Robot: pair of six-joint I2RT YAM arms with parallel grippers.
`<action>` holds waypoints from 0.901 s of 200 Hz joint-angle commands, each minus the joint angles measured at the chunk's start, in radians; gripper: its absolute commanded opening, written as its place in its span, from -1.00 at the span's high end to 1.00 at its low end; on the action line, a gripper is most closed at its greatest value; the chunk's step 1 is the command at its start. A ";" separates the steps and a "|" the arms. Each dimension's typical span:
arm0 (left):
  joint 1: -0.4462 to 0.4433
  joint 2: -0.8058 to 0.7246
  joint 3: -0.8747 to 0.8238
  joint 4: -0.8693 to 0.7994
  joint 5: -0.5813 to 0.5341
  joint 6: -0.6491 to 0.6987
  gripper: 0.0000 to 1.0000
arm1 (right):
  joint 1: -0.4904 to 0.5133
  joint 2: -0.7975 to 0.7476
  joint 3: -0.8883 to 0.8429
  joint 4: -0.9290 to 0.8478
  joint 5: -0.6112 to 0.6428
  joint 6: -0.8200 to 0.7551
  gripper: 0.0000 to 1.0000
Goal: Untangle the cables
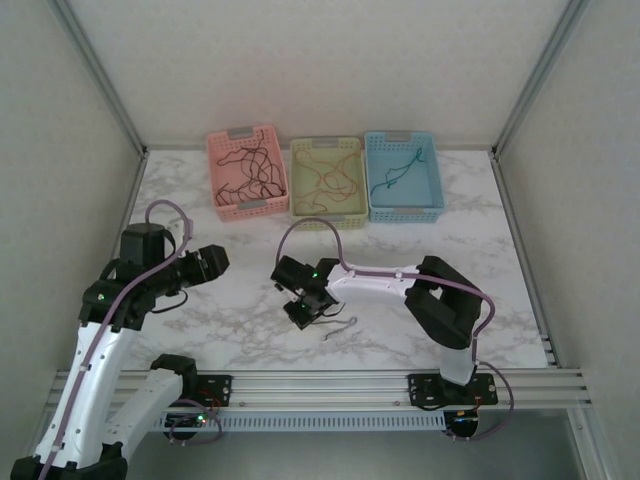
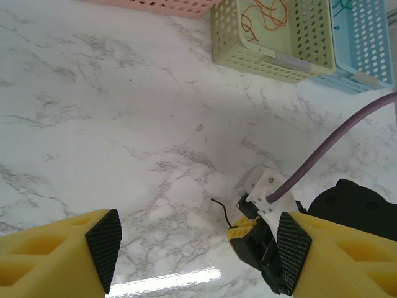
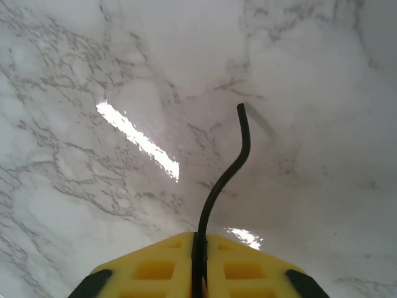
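My right gripper (image 3: 200,239) is shut on a thin black cable (image 3: 226,177), which curves up out of the closed yellow jaws just above the marble table. In the top view this gripper (image 1: 305,308) sits low at mid-table, and a loose stretch of the cable (image 1: 338,328) lies just to its right. My left gripper (image 2: 198,248) is open and holds nothing. It hangs at the left (image 1: 215,262) and looks toward the right gripper (image 2: 251,233) and the cable's free end (image 2: 220,208). Other cables lie in the baskets: dark ones (image 1: 250,168), orange ones (image 1: 325,182), a teal one (image 1: 398,172).
Three perforated baskets stand in a row at the back: pink (image 1: 222,148), yellow-green (image 1: 297,150) and blue (image 1: 436,180). The right arm's purple-grey hose (image 2: 335,139) crosses the left wrist view. Enclosure walls close in the table on both sides.
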 commanded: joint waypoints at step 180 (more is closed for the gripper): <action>-0.052 -0.022 0.075 0.298 0.452 -0.074 -0.60 | -0.231 -0.431 0.251 0.414 -0.138 0.670 1.00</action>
